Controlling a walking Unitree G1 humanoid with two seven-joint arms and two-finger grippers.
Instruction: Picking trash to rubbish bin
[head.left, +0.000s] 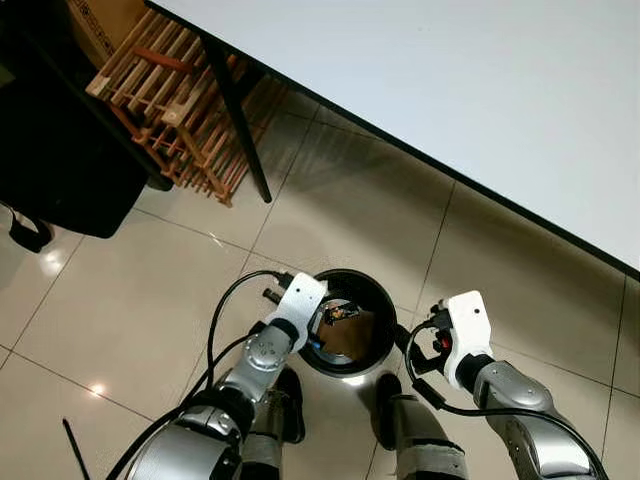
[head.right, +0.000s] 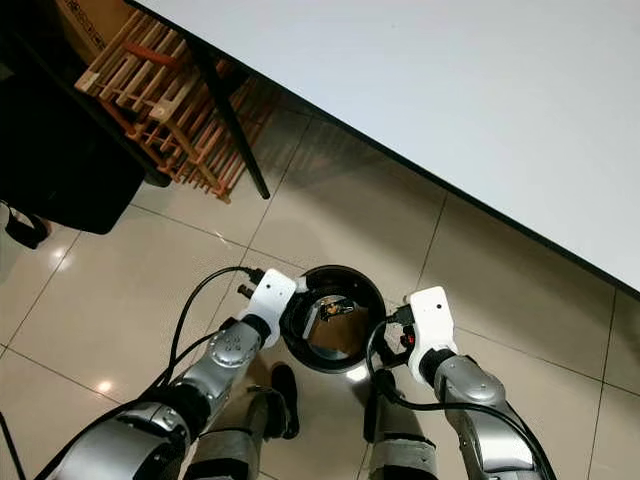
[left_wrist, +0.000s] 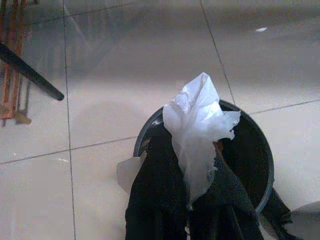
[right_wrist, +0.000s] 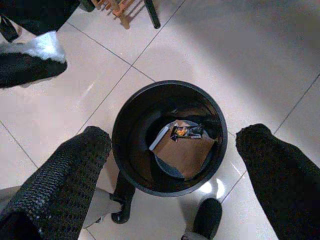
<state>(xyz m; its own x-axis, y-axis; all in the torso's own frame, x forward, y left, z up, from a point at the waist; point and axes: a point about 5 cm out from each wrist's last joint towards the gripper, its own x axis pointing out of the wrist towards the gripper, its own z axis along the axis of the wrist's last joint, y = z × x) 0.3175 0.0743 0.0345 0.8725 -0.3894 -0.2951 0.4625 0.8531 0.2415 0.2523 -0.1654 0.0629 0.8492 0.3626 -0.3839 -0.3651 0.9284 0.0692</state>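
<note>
The left claw (left_wrist: 192, 200) was pinched shut on a crumpled white tissue (left_wrist: 197, 130), holding it over the left rim of the round black rubbish bin (head.left: 385, 300) that stood on the tiled floor (head.left: 130, 300) between the robot's feet and the white table (head.left: 480, 90). That placement made sense for a drop: once the fingers parted, the tissue would probably fall inside rather than onto the tiles. The tissue ran lengthwise out from between the black fingers (left_wrist: 155, 200), its pinched end at the fingertips and its loose, fanned end pointing away from the claw across the bin's mouth.

The right claw (right_wrist: 172, 165) hovered beside the bin on the other side, its fingers spread wide and holding nothing, looking down at a slant into the opening. Inside lay a brown piece of card (right_wrist: 185, 155) and a small dark wrapper (right_wrist: 186, 131), though what the wrapper was could not quite be made out.

A wooden rack (head.left: 170, 100) leaned near the table leg (head.left: 235, 110), well apart from the bin.
</note>
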